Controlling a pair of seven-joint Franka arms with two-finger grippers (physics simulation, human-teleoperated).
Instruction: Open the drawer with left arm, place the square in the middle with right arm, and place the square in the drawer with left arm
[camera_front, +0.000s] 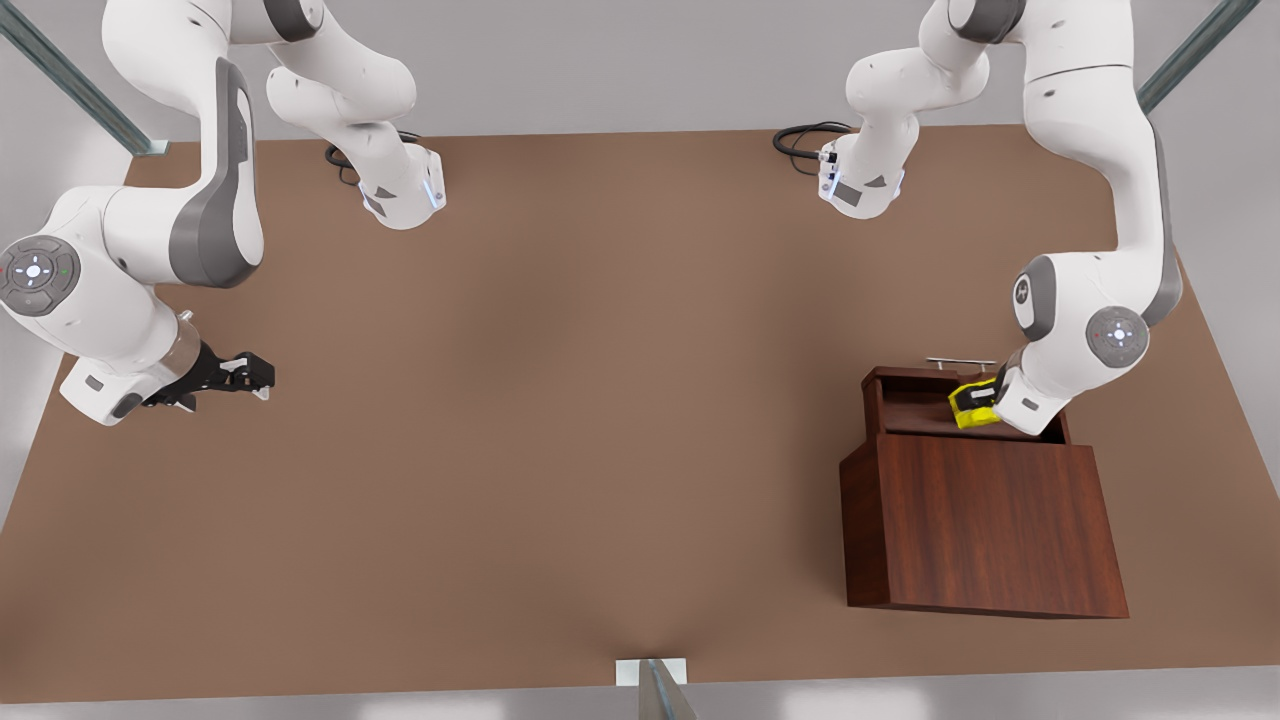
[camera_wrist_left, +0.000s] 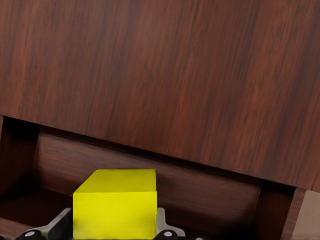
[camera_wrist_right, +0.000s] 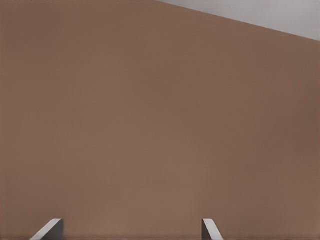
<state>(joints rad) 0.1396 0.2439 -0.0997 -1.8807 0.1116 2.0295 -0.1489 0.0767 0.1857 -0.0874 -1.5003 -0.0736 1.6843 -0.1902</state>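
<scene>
Status: drawer is pulled out of the wooden box, handle visible at the box's 12 o'clock edge in the front view. Step 1 therefore reads as done.

Square sits between the fingers of the left gripper, over the open drawer at approx. the 1 o'clock corner of the box. Left wrist view confirms: square clamped between both pads, drawer interior directly behind and below it. Whether the cube's underside touches the drawer floor cannot be told.

Since the left arm has the square, the handover via the middle of the table is judged complete; step 2 done.

Right gripper is at the table's 9 o'clock edge in the front view, well apart from the box, waiting. Its fingers are spread wide w/ nothing between them; right wrist view shows both fingertips apart over bare tabletop.

Remaining, by judgement: 
- lower the square to the drawer floor if not yet seated
- release
- withdraw left arm.

Task approx. in final stage.
</scene>
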